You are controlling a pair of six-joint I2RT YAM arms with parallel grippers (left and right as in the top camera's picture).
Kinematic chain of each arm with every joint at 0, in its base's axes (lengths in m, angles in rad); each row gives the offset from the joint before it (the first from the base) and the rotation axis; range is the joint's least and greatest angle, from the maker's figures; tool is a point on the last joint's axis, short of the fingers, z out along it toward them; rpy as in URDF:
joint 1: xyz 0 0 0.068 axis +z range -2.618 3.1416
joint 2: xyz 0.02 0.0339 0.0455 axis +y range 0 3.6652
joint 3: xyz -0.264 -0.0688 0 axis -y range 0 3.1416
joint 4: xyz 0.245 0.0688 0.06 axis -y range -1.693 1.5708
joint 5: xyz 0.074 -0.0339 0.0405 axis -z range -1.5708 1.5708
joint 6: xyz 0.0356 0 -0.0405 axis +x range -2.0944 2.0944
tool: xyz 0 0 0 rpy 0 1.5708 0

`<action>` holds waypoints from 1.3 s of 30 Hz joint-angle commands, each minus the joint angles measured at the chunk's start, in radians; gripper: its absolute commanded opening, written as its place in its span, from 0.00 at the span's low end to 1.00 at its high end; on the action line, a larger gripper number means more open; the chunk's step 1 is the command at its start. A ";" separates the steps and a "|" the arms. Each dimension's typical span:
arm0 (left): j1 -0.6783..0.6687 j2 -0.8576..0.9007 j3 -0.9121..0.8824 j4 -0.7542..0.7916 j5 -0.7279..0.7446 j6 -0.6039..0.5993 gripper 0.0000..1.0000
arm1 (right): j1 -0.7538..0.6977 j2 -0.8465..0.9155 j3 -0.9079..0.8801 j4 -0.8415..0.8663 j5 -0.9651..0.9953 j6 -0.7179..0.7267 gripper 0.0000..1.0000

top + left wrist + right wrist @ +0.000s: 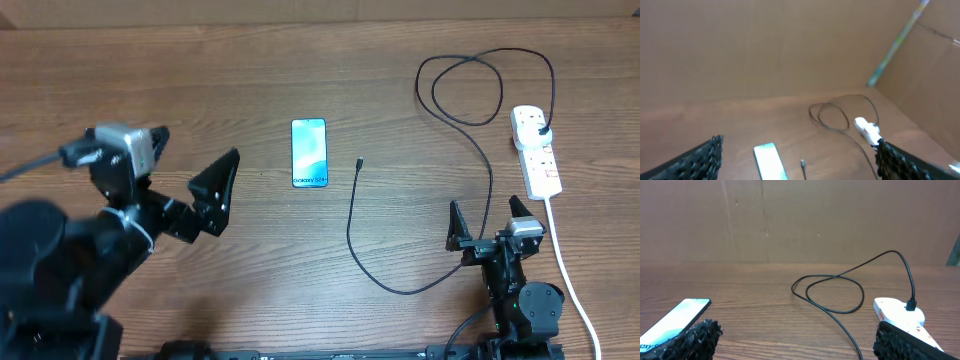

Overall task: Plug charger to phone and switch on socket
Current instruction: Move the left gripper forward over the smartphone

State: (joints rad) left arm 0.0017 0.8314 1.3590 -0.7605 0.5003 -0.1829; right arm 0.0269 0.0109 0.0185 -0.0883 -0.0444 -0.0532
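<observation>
Both tools read ready: the left gripper (212, 195) and the right gripper (488, 222) each stand with fingers spread wide, nothing between them. From the left gripper, the phone (309, 153) lies forward and to the right, flat on the table (200, 80), long axis running away from me, text band (309, 181) at the near end. The connector tip (359, 161) of the charger (350, 225) rests just right of the phone, apart from it. It points away from me, parallel to that axis, about midway between the arms. The socket (536, 150) lies ahead of the right gripper.
</observation>
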 commanded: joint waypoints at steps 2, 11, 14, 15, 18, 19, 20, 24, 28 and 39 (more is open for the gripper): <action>0.000 0.211 0.196 -0.279 -0.034 0.019 1.00 | 0.005 -0.008 -0.010 0.006 0.006 -0.004 1.00; -0.108 0.678 0.546 -0.769 -0.105 -0.016 1.00 | 0.005 -0.008 -0.010 0.006 0.006 -0.004 1.00; -0.114 0.788 0.547 -0.777 0.082 -0.055 1.00 | 0.005 -0.008 -0.010 0.006 0.006 -0.004 1.00; -0.116 0.813 0.547 -0.771 0.104 -0.042 1.00 | 0.005 -0.008 -0.010 0.006 0.006 -0.004 1.00; -0.154 0.879 0.548 -0.771 0.058 -0.073 1.00 | 0.005 -0.008 -0.010 0.006 0.006 -0.004 1.00; -0.171 0.892 0.550 -0.772 0.018 -0.102 1.00 | 0.005 -0.008 -0.010 0.006 0.006 -0.004 1.00; -0.193 0.905 0.555 -0.776 -0.031 -0.132 1.00 | 0.005 -0.008 -0.010 0.006 0.006 -0.004 1.00; -0.273 0.967 0.620 -0.828 -0.221 -0.226 1.00 | 0.005 -0.008 -0.010 0.006 0.006 -0.004 1.00; -0.320 1.065 0.772 -0.930 -0.391 -0.304 1.00 | 0.005 -0.008 -0.010 0.006 0.006 -0.004 1.00; -0.351 1.239 0.868 -0.797 -0.456 -0.323 1.00 | 0.005 -0.008 -0.010 0.006 0.006 -0.004 1.00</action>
State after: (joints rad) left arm -0.3317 2.0274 2.2040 -1.5990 0.0856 -0.4812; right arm 0.0269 0.0109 0.0185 -0.0883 -0.0448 -0.0528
